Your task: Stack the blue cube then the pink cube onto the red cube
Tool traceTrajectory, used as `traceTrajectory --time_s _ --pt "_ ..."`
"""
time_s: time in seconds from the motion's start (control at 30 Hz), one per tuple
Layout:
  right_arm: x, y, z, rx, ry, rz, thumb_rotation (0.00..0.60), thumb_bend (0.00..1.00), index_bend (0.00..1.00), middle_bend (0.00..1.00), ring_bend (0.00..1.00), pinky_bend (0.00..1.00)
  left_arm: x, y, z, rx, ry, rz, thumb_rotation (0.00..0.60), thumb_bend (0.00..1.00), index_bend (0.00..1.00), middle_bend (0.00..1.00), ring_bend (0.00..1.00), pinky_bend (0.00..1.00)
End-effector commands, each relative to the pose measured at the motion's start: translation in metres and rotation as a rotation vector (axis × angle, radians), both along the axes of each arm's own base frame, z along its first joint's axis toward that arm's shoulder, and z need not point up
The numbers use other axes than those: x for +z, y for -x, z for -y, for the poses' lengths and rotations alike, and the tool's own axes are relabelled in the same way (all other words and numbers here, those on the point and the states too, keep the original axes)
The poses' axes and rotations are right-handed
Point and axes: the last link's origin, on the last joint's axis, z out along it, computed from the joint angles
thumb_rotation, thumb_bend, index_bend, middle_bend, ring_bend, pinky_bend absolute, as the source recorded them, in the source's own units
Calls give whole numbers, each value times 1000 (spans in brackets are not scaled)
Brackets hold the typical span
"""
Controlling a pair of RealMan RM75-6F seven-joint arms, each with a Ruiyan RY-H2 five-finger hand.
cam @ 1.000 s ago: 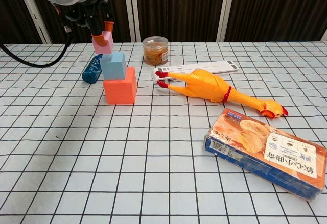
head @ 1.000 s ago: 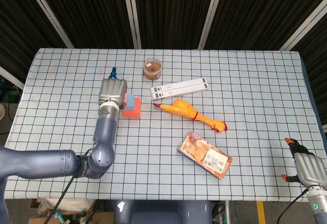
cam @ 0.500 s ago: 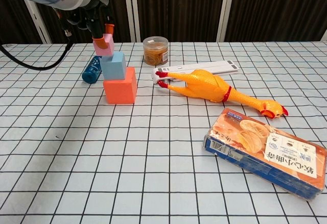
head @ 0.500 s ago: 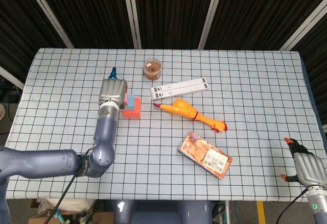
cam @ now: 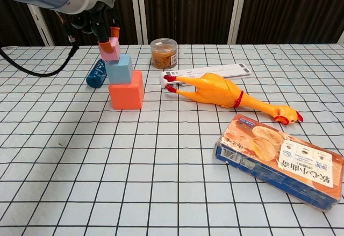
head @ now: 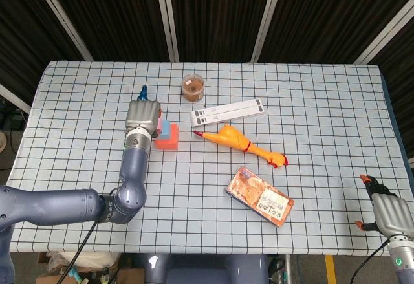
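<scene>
In the chest view the red cube (cam: pixel 126 90) stands on the table with the blue cube (cam: pixel 119 69) on top of it. The small pink cube (cam: pixel 110 49) sits tilted on the blue cube's top left part, pinched between the orange fingertips (cam: pixel 114 30) of my left hand (cam: pixel 90 2). From the head view, my left hand (head: pixel 143 117) covers part of the pink cube (head: pixel 158 123); the blue cube (head: pixel 166 129) and red cube (head: pixel 169 143) show plainly beside it. My right hand (head: pixel 386 210) hangs off the table's near right corner, fingers apart, holding nothing.
A blue bottle (cam: pixel 97 73) lies just left of the stack. Behind it to the right stands a small jar (cam: pixel 164 53). A white strip (cam: pixel 215 72), a rubber chicken (cam: pixel 223 93) and a snack box (cam: pixel 279 159) lie right of the stack.
My left hand has brought the pink cube slightly down and to the right, from just above the blue cube to resting on its top. The right hand has not moved.
</scene>
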Motion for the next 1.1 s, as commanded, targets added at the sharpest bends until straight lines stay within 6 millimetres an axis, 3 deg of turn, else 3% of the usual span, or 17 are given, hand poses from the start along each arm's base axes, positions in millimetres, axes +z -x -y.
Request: traceTrajectory --time_s 0.03,1.1 --pt "0 0 0 -1 1 -1 600 129 63 96 178 340 -2 1 0 1 2 5 600 445 611 917 788 862" --pt "0 1 0 -5 -1 -3 600 128 63 96 178 340 -5 -2 0 -3 4 16 600 443 551 915 787 862"
